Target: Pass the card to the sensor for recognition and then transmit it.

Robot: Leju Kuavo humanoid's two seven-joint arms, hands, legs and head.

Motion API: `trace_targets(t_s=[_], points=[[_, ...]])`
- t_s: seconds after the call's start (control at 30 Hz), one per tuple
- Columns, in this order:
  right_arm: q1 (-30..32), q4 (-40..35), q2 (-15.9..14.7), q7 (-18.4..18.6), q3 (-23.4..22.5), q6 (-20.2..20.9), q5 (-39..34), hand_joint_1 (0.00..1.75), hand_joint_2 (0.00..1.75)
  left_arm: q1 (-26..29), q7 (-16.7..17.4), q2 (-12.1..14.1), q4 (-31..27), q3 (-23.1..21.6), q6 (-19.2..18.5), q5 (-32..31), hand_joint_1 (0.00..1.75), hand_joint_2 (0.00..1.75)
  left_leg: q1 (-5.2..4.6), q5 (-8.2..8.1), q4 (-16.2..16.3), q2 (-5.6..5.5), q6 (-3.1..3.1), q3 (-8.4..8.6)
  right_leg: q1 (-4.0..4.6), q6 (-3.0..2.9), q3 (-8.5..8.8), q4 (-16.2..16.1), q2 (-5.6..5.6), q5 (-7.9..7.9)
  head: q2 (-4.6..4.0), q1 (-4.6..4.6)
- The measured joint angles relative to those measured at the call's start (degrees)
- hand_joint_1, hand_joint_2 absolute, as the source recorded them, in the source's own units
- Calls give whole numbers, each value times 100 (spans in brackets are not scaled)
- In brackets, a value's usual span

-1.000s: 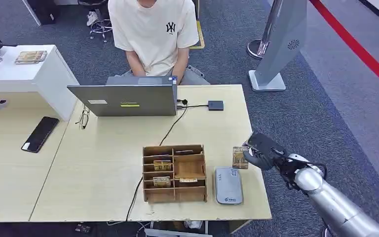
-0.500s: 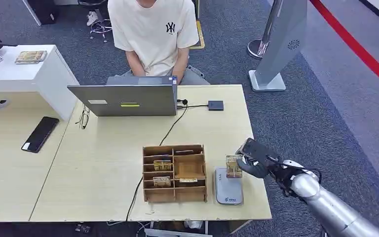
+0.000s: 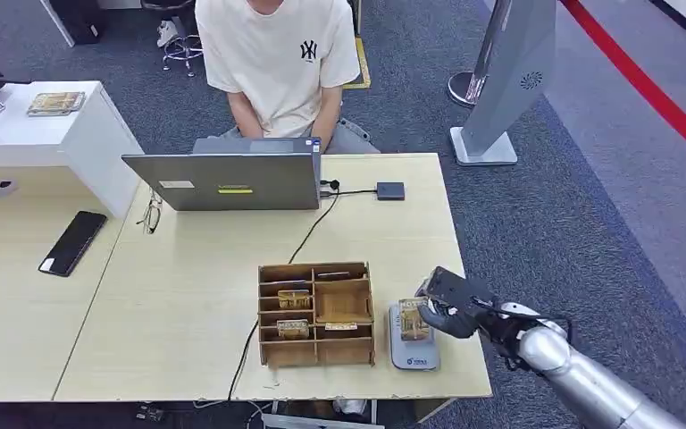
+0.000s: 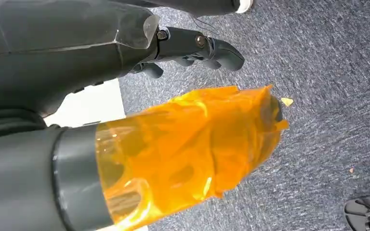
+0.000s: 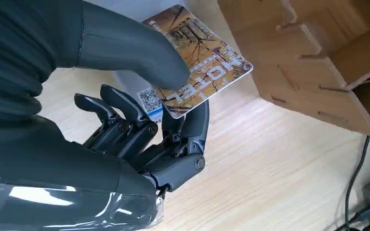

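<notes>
Head view: the card (image 3: 413, 319) is pinched by the right robot hand (image 3: 451, 306) directly over the sensor (image 3: 414, 351), its long axis toward 12 o'clock, at the desk's (image 3: 188, 295) right edge.

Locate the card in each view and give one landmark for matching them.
Head view: the card is in the right hand, over the grey sensor.
Right wrist view: card pinched under the thumb.
Left wrist view: not in it.
Shared landmark: wooden organizer beside the card.
</notes>
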Motion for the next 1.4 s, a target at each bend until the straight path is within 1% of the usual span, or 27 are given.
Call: trace_targets(t_s=[0.23, 0.57, 1.0, 1.4], points=[[12, 2, 0, -2, 131, -53, 105, 175, 175, 0, 2, -2, 0, 0, 0, -9, 0, 0, 0, 0, 0, 0, 0, 0, 0, 0, 0, 0, 0, 0, 0, 0], [72, 140, 96, -50, 236, -166, 203, 175, 175, 0, 13, -2, 0, 0, 0, -26, 0, 0, 0, 0, 0, 0, 0, 0, 0, 0, 0, 0, 0, 0, 0, -2], [99, 400, 297, -179, 249, -236, 225, 175, 175, 0, 26, -2, 0, 0, 7, -35, 0, 0, 0, 0, 0, 0, 0, 0, 0, 0, 0, 0, 0, 0, 0, 0], [98, 566, 411, -238, 249, -267, 293, 175, 175, 0, 28, -2, 0, -2, 11, -46, 0, 0, 0, 0, 0, 1, 0, 1, 0, 0, 1, 0, 1, 0, 0, 0]])
